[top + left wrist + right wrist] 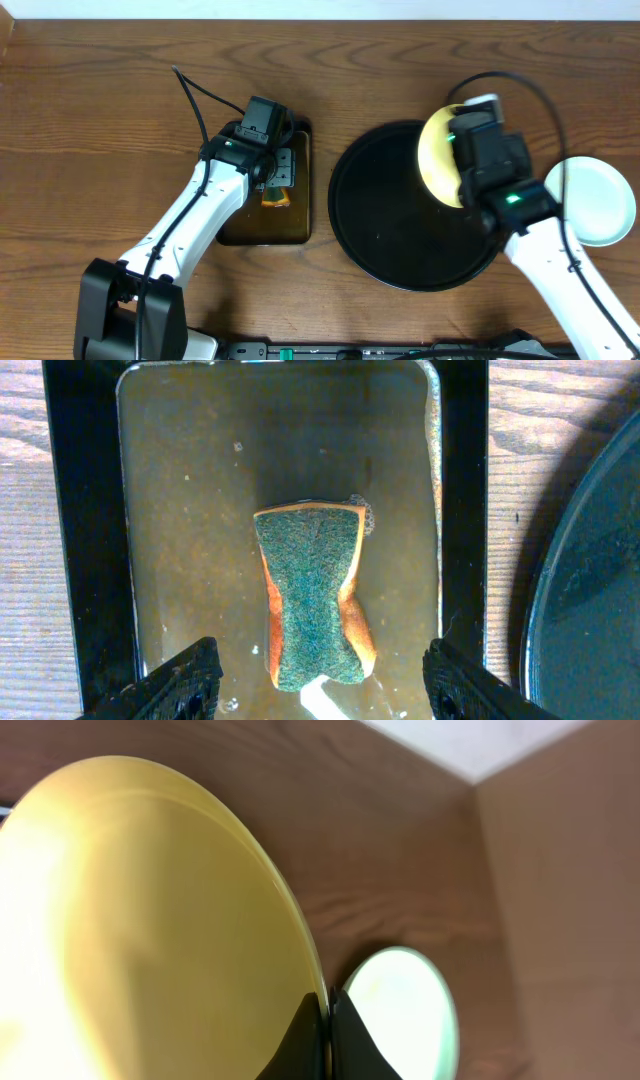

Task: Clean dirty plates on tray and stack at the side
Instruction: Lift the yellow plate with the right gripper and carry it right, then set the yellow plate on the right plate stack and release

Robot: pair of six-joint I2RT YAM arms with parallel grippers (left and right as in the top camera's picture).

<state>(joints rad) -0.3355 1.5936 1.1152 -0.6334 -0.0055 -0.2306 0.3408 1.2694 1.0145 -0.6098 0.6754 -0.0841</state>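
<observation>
My right gripper [462, 165] is shut on the rim of the pale yellow plate [438, 155] and holds it tilted on edge above the far right part of the black round tray [400, 220]. In the right wrist view the fingertips [327, 1010] pinch the yellow plate [150, 920] at its edge. A pale blue-white plate [592, 200] lies flat on the wood tabletop right of the tray, and shows behind the fingers as the pale plate [400, 1015]. My left gripper [320, 670] hangs open over the sponge [312, 595], with its jaws apart from it.
A small dark rectangular tray [80, 560] holding brownish water and the green-and-orange sponge stands left of the round tray [590, 580]. In the overhead view the rectangular tray [250, 230] sits under my left arm. Bare wood tabletop [90, 130] extends to the left.
</observation>
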